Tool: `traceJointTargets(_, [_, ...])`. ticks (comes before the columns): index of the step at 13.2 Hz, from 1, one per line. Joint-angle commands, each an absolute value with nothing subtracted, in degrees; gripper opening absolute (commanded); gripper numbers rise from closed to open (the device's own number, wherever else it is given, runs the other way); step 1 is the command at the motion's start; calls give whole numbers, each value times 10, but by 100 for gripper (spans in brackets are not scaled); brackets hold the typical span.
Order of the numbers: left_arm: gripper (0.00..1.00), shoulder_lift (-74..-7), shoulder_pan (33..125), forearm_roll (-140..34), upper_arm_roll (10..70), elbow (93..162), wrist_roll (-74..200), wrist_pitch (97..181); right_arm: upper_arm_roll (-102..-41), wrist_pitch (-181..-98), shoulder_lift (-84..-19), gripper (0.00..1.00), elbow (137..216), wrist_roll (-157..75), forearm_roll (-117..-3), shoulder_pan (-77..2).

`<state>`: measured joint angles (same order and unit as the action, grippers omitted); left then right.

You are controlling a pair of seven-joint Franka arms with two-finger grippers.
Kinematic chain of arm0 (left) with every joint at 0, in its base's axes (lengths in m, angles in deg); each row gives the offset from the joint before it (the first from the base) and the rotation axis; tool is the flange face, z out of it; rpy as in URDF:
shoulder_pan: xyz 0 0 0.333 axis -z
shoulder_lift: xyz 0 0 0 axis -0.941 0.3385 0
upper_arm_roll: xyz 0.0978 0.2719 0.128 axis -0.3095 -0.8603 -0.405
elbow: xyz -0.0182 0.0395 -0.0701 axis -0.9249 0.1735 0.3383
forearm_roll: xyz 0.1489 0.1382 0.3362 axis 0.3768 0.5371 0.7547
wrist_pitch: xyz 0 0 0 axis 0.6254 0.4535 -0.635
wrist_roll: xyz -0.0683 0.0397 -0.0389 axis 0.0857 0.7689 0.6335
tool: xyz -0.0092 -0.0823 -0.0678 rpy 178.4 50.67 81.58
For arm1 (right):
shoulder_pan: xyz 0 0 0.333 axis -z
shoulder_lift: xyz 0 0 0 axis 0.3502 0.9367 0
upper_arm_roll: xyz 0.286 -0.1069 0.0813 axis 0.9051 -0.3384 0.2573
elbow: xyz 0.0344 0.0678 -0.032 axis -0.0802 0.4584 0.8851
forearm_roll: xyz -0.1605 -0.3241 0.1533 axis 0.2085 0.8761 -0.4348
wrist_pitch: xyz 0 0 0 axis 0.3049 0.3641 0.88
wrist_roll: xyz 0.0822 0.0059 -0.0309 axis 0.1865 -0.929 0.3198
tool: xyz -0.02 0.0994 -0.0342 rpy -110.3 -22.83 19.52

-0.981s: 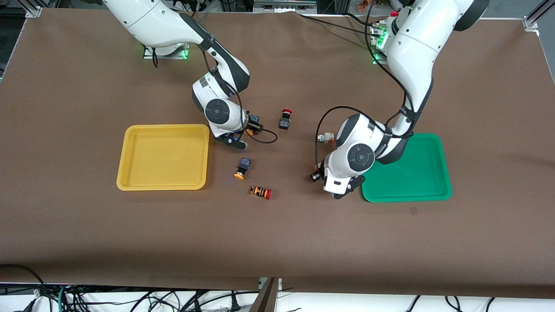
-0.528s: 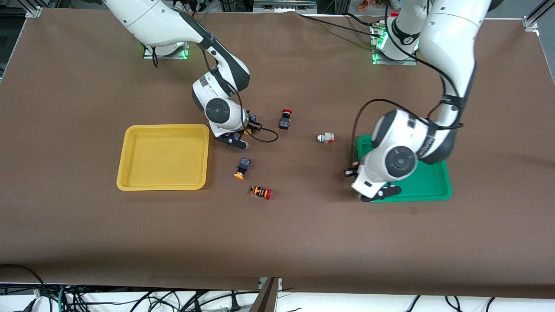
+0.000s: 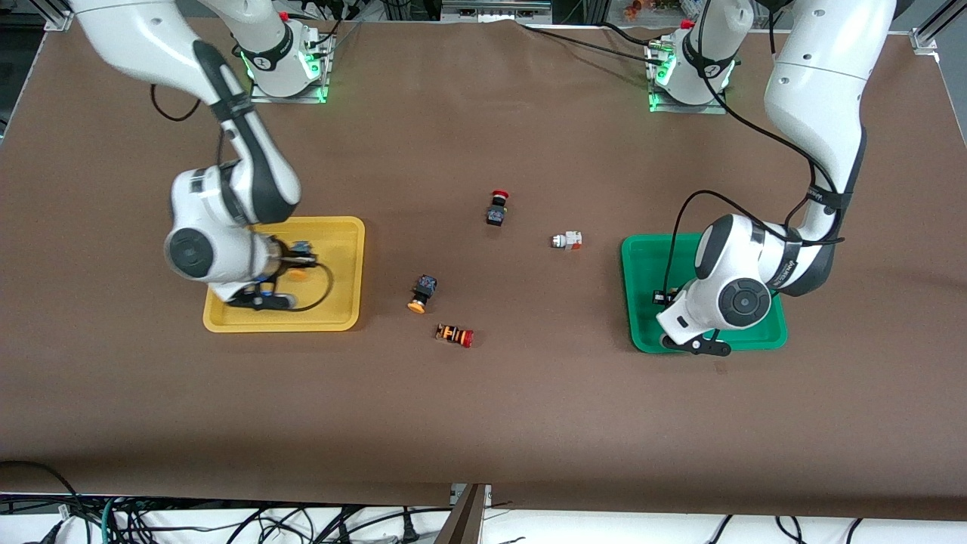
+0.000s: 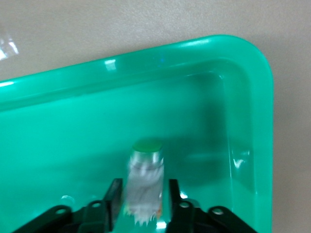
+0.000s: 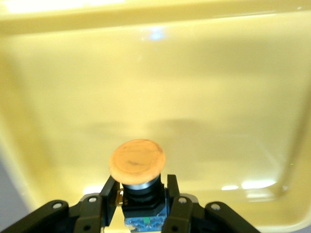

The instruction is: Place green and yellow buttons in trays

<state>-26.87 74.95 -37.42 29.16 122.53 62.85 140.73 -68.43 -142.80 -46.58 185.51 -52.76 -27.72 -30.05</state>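
Observation:
My right gripper (image 3: 291,261) hangs over the yellow tray (image 3: 332,227), shut on a dark-bodied button with an orange-yellow cap (image 3: 299,273). In the right wrist view the cap (image 5: 137,160) points at the tray floor (image 5: 204,97) and the fingers (image 5: 111,194) press the body. My left gripper (image 3: 662,296) is low over the green tray (image 3: 642,253). In the left wrist view a white-bodied, green-capped button (image 4: 146,167) shows blurred between fingers (image 4: 115,194) that stand apart from it, over the tray (image 4: 73,121). Another yellow-capped button (image 3: 423,293) and a white-bodied button (image 3: 566,240) lie on the table between the trays.
A dark switch with a red cap (image 3: 496,207) lies mid-table, farther from the front camera than the loose buttons. An orange-striped switch with a red cap (image 3: 455,335) lies nearer to the camera, beside the yellow-capped button.
My right arm carried a yellow-capped button from mid-table to over the yellow tray. My left arm moved farther in over the green tray, and its button now sits loose between the fingers.

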Motion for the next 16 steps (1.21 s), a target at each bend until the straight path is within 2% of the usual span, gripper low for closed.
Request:
traceJointTargets(1, [100,-318,747,-358,303,1231,588,1388,-709,-1436,-449,0,1859,-499,-277,-313])
traceJointTargets(2, [100,-336,756,-359,310,1221,563,1365,-713,-1437,-443,0,1859,-499,-277,-313])
traceJointTargets(3, [100,-347,755,-359,334,1214,535,1342,-714,-1443,-439,25,1859,-499,-277,-313])
traceJointTargets(4, [100,-352,754,-359,354,1207,490,1331,-718,-1444,-435,92,1859,-499,-278,-313])
traceJointTargets(5, [100,-352,755,-361,368,1207,434,1327,-718,-1443,-440,100,1857,-500,-280,-313])
traceJointTargets(8, [100,-346,758,-366,402,1217,270,1336,-679,-1414,-443,100,1780,-551,-290,-323])
traceJointTargets(11, [100,-348,754,-366,452,1234,193,1337,-616,-1430,-399,100,1716,-750,-288,-347])
traceJointTargets(13, [100,-361,745,-365,491,1280,188,1363,-587,-1461,-374,100,1694,-850,-288,-364])
traceJointTargets(16, [100,-390,744,-365,506,1403,185,1495,-559,-1516,-337,100,1665,-957,-284,-387])
